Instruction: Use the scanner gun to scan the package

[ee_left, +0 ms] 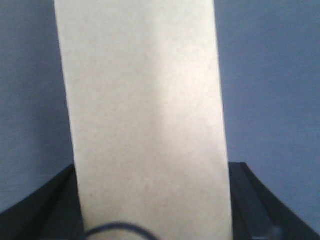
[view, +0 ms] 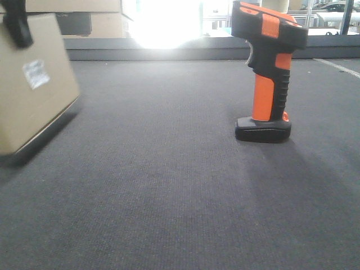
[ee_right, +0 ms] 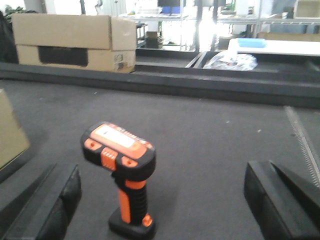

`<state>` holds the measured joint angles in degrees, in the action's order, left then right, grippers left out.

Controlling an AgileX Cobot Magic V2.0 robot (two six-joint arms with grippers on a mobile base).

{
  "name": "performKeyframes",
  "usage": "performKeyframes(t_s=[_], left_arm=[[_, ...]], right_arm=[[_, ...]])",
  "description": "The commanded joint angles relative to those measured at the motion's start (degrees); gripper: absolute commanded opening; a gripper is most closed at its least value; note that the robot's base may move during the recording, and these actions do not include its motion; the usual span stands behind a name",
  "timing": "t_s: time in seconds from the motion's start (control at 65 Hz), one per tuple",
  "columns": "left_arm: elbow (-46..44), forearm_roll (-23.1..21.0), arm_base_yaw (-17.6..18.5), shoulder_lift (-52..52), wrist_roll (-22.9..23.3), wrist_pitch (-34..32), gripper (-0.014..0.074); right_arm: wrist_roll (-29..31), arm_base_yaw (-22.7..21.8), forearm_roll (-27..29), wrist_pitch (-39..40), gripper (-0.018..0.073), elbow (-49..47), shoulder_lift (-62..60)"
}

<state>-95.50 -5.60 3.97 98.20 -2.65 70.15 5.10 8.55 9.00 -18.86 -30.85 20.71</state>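
The package (view: 31, 90), a plain tan box with a small white label (view: 35, 73), sits tilted at the far left of the front view. My left gripper (ee_left: 155, 167) is shut on it, and the box fills the space between both black fingers (ee_left: 55, 200). One of those fingers (view: 17, 25) shows at the box's top edge. The scanner gun (view: 270, 73), black and orange, stands upright on its flat base on the dark mat, right of the middle. My right gripper (ee_right: 162, 200) is open, with the scanner gun (ee_right: 125, 170) between its wide-spread fingers (ee_right: 50, 205) and touching neither.
Stacked cardboard boxes with a dark printed panel (ee_right: 70, 40) stand at the back left behind a raised dark ledge (ee_right: 200, 85). A crumpled plastic bag (ee_right: 230, 60) lies beyond the ledge. A white line (view: 337, 66) crosses the mat at far right.
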Motion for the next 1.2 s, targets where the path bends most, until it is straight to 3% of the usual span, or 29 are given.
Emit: performKeyframes(t_s=[0.0,0.092,0.138,0.4,0.707,0.953,1.092,1.184], left_arm=[[-0.81,-8.37,-1.01,-3.78,-1.89,-0.19,-0.0111],[-0.81,-17.23,-3.03,-6.08,-3.31,-0.19,-0.0111],[-0.6,-19.52,-3.82,-6.84,-3.31,-0.19,-0.0111],[0.56,-21.05,-4.33,-8.11,-3.34,-0.19,-0.0111],[2.54,-21.9,-4.33,-8.11,-3.34,-0.19,-0.0111],[4.03,-21.9,-4.33,-8.11,-3.34,-0.19,-0.0111],[4.02,-22.0,-4.33,-8.11,-3.34,-0.19,-0.0111],[4.02,-22.0,-4.33,-8.11,-3.34,-0.19,-0.0111]], right_arm=[[0.01,1.87,1.06,-2.32,0.0569,-0.42,0.33],[0.01,3.87,2.78,-5.33,0.0569,-0.42,0.33],[0.01,5.08,3.85,-5.91,0.0569,-0.29,0.33],[0.01,11.52,6.2,-2.48,0.0569,4.95,4.32],[0.01,13.92,6.47,23.05,0.0569,8.58,23.1],[0.01,14.52,14.21,39.22,0.0508,8.47,42.78],[0.01,18.42,15.93,47.26,0.0487,8.47,49.92],[0.01,21.65,20.77,51.21,0.0487,8.22,53.48]])
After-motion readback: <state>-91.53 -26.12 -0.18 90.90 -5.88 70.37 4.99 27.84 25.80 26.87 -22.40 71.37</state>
